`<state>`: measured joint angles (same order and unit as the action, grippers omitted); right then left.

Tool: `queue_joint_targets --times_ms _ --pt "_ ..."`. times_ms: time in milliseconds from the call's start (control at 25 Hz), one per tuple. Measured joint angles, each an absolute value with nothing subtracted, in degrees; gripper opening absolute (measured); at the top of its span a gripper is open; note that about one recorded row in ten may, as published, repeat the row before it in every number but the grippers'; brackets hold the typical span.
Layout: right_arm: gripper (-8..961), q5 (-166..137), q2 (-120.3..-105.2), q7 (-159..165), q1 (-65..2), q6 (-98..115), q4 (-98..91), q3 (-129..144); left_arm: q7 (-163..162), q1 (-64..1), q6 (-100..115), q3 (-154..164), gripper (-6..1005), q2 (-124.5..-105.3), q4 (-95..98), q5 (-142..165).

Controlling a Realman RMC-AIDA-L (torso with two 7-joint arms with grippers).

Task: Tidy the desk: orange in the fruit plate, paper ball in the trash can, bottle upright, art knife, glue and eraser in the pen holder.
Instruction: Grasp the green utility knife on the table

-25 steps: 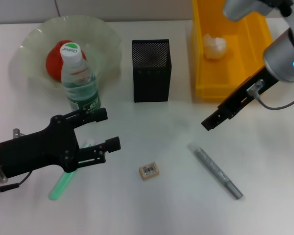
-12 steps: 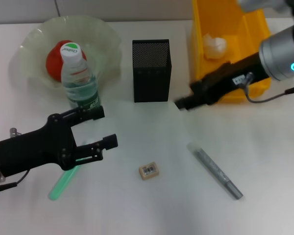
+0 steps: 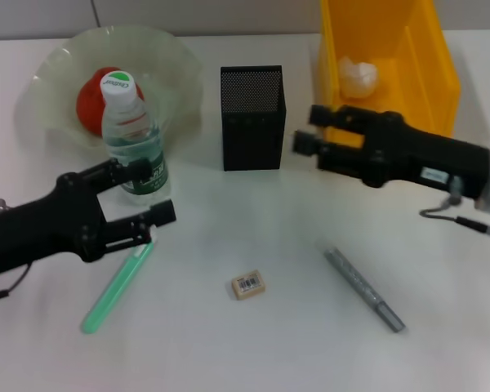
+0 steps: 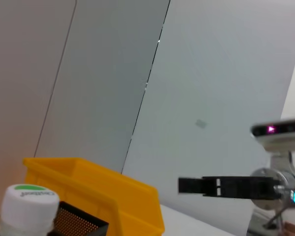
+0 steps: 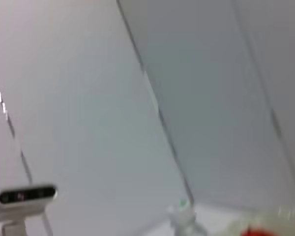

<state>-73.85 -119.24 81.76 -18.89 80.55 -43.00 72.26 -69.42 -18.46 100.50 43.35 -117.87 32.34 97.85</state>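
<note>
Stood upright beside the wavy translucent fruit plate (image 3: 180,73): clear ribbed bottle (image 3: 133,139), white cap up. Left claw (image 3: 147,193) spread wide beside it, gripping nothing; right claw (image 3: 310,131) open, empty.

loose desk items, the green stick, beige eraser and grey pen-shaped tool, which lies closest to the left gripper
The translucent green stick: its upper end lies just below the open left gripper, while the beige eraser and grey tool lie farther right.

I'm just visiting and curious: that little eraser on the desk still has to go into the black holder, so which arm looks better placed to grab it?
Probably the left. Its open tool is held level beside the bottle, nearer the eraser. The right tool, also open, sits farther back by the pen holder and yellow bin.
</note>
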Motion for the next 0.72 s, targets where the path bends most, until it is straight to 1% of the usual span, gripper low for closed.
queue_joint_targets --times_ms 80,200,400,560,600,640,720 --pt "665 -68.1 -119.23 71.3 -20.0 84.3 -33.0 70.5 -73.4 -18.3 100.5 43.5 804 -117.85 36.0 98.4" --pt "665 -65.8 -119.26 63.2 -21.2 86.4 -24.2 68.8 -83.8 -18.3 100.6 43.8 804 -117.87 44.8 102.3" --pt "665 -65.7 -119.27 63.0 -21.8 85.7 -21.9 68.5 -106.2 -19.3 102.5 45.0 803 -118.4 67.7 114.7" --pt "666 -65.7 -119.3 63.2 -21.9 85.4 -21.6 68.4 -122.6 -19.7 104.4 50.3 802 -118.3 85.9 122.2" --pt "666 -65.6 -119.37 63.4 -22.0 84.8 -21.6 68.3 -128.8 -20.5 105.3 53.5 802 -118.24 93.0 127.1" --pt "666 -65.6 -119.37 63.4 -22.0 84.8 -21.6 68.3 -128.8 -20.5 105.3 53.5 802 -118.24 93.0 127.1" --pt "666 -65.6 -119.42 63.5 -22.2 84.1 -21.5 68.3 -134.0 -22.5 107.5 57.2 802 -118.23 97.7 132.9"
